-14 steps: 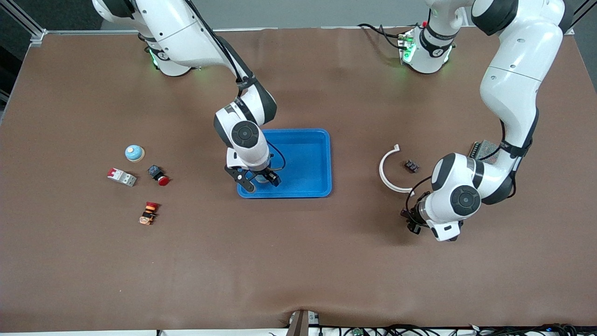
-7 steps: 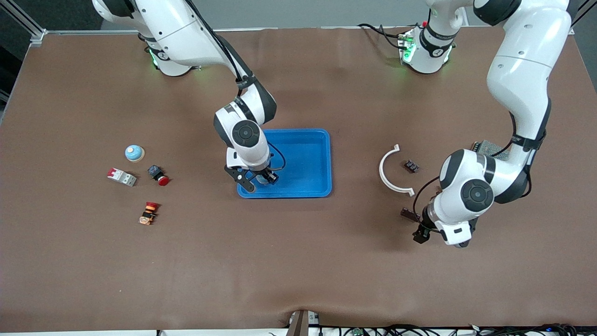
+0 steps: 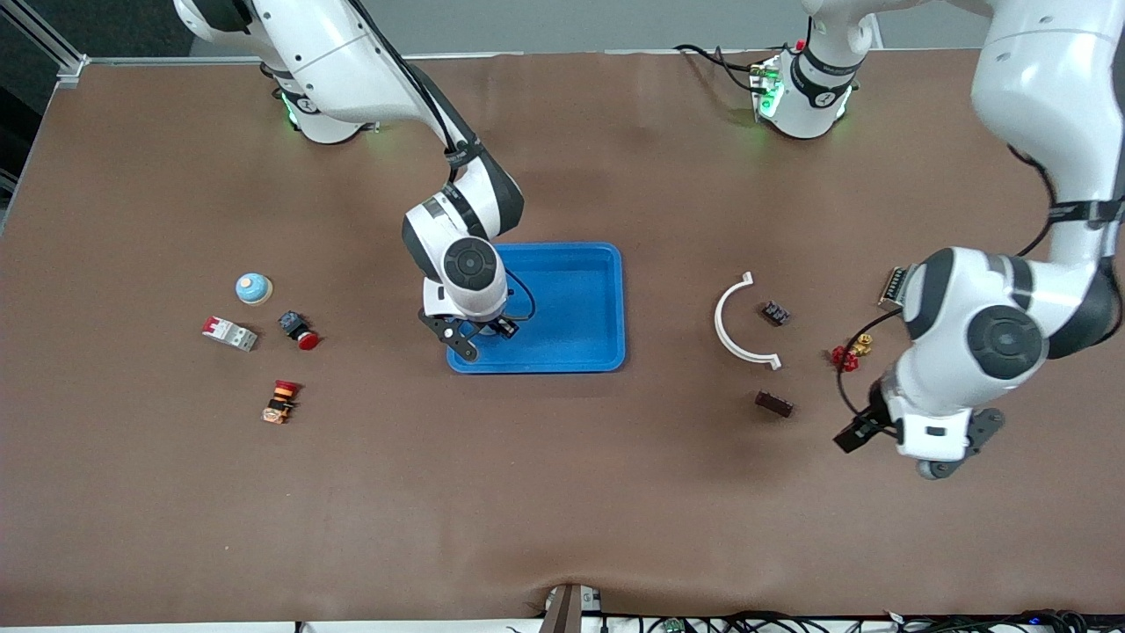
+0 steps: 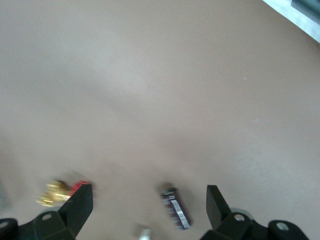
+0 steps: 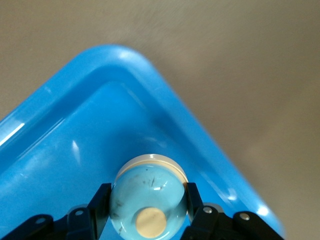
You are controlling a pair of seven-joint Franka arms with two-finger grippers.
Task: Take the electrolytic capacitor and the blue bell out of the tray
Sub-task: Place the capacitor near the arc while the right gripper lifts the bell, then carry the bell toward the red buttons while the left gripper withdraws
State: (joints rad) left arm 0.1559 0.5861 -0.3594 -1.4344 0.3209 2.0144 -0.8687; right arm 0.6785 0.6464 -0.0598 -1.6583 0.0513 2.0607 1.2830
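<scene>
The bell (image 5: 148, 200) sits between the fingers of the right gripper (image 3: 479, 335), inside the blue tray (image 3: 580, 352), in the tray corner toward the right arm's end and nearer the front camera. The right wrist view shows a pale blue glossy dome with a cream base rim and a tan button on top; a black finger (image 5: 100, 202) presses against each side of it. The right arm reaches from its base down over the tray edge, wrist pointing straight down.

A second, similar pale blue bell (image 3: 253, 287) rests on the table toward the right arm's end, well apart from the tray.

The left gripper (image 3: 914, 444) hangs over bare table near the left arm's end, its fingers spread wide and holding nothing, as the left wrist view shows. The left arm bends sharply at the elbow, with the wrist high.

Near it lie a dark rectangular component (image 3: 774, 403), a red and gold connector (image 3: 847, 353) and a white curved strip (image 3: 734, 321).
</scene>
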